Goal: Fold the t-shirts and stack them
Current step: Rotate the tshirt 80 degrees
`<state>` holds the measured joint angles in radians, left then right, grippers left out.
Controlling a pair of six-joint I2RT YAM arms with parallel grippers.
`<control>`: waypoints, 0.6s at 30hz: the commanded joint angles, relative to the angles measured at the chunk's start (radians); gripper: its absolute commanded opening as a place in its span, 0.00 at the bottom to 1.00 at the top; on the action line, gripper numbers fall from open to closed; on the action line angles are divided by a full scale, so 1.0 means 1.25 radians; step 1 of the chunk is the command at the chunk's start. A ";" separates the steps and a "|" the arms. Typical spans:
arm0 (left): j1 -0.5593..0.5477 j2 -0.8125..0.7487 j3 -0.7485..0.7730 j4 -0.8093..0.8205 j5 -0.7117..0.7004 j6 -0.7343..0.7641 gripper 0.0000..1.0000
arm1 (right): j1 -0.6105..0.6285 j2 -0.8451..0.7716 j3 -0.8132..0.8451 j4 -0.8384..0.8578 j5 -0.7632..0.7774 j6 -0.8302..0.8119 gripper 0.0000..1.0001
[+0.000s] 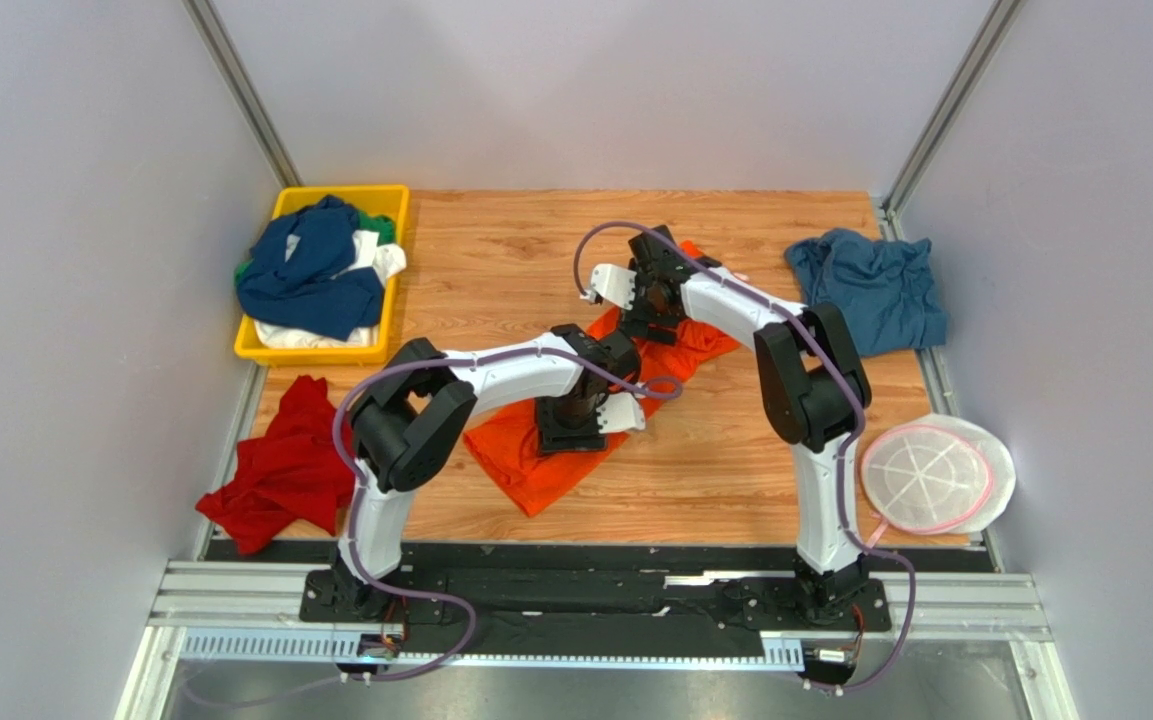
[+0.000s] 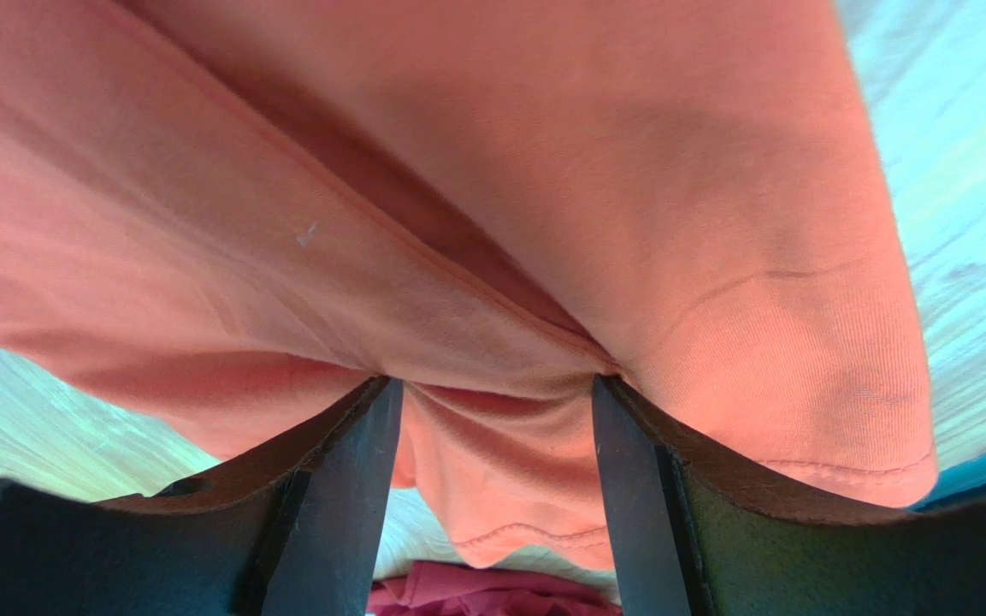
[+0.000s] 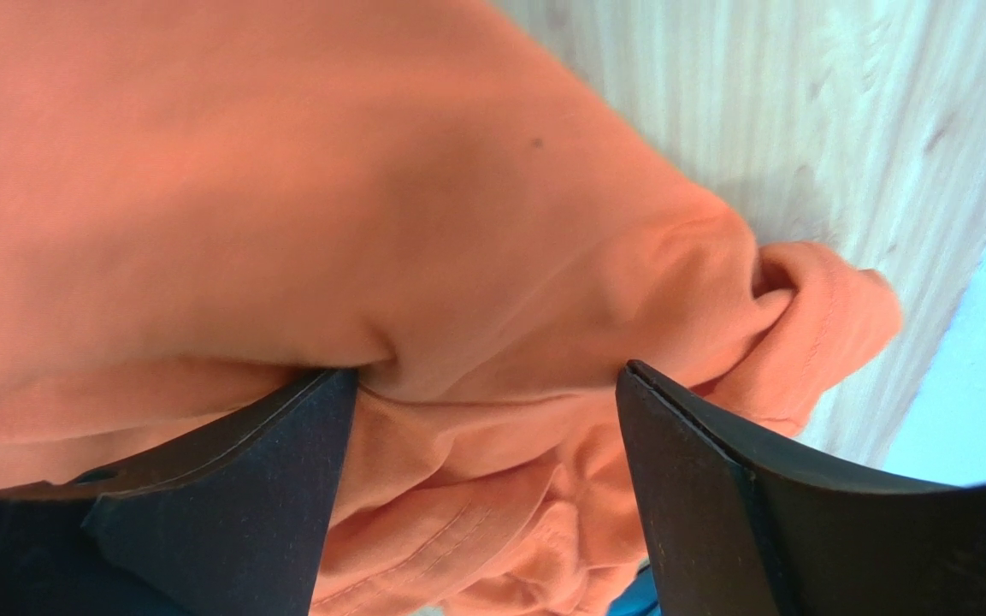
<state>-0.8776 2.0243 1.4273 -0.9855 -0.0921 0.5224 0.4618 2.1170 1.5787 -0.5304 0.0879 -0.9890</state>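
Left pincer (image 2: 495,385) stands wide astride a fold of the bright orange cloth t-shirt (image 1: 537,468) on the wooden tabletop (image 1: 717,450). Right pincer (image 3: 485,375), wide too, straddles its bunched edge.

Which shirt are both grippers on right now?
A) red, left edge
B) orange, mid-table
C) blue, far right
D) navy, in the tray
B: the left gripper and right gripper are both down on the orange shirt mid-table, with orange cloth between each one's fingers.

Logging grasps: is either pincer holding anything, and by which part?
Nothing gripped: left pincer and right pincer stand open, each straddling a fold of the orange t-shirt.
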 commanded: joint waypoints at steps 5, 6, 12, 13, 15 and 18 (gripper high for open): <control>-0.032 0.002 0.026 0.002 0.019 0.019 0.66 | -0.002 0.102 0.104 0.043 0.013 -0.026 0.80; -0.032 0.003 0.037 0.002 0.016 0.025 0.66 | -0.002 0.108 0.111 0.045 0.012 -0.029 0.80; -0.032 0.046 0.084 0.010 0.003 0.048 0.66 | 0.001 0.148 0.170 0.041 0.003 -0.040 0.80; -0.032 0.052 0.093 0.012 0.000 0.048 0.66 | 0.002 0.150 0.173 0.044 0.002 -0.043 0.80; -0.032 0.068 0.126 0.012 -0.006 0.051 0.66 | 0.002 0.161 0.185 0.050 0.003 -0.051 0.80; -0.032 0.107 0.180 0.008 0.000 0.051 0.66 | 0.006 0.178 0.203 0.049 0.003 -0.059 0.80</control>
<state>-0.9092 2.1014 1.5574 -0.9997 -0.0925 0.5629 0.4618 2.2768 1.8008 -0.4835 0.1074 -1.0393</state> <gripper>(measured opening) 0.660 0.797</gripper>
